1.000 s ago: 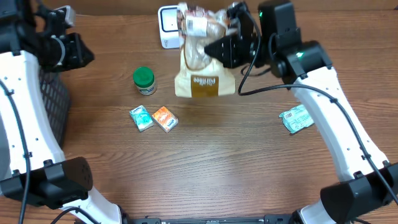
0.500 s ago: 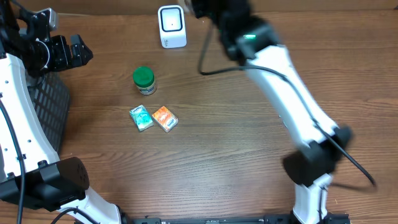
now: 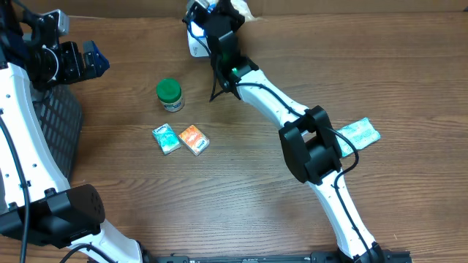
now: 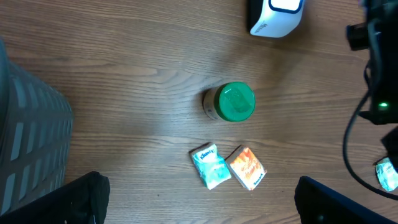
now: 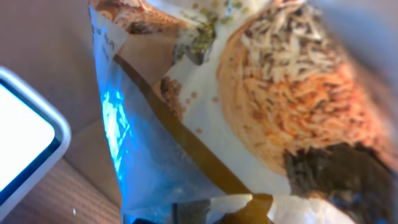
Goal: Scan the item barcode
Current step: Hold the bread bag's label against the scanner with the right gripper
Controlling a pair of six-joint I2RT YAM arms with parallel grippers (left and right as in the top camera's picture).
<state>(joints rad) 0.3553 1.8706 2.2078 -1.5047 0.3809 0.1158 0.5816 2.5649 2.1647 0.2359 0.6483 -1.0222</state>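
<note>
Right tool (image 3: 216,16) clamped tight on a glossy printed grain bag (image 5: 261,93); I should square its barcode to the white plastic scanner (image 4: 275,17).

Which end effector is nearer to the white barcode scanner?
Right. The right end effector sits at the scanner, holding a food bag beside it; the left end effector is far off by the basket.

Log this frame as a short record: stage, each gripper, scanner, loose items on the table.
stage: printed grain bag held at white barcode scanner, blue light on the bag
right gripper: shut on the bag
left gripper: open, empty, near black mesh basket
table: green-lidded jar, teal packet, orange packet, second teal packet
</note>
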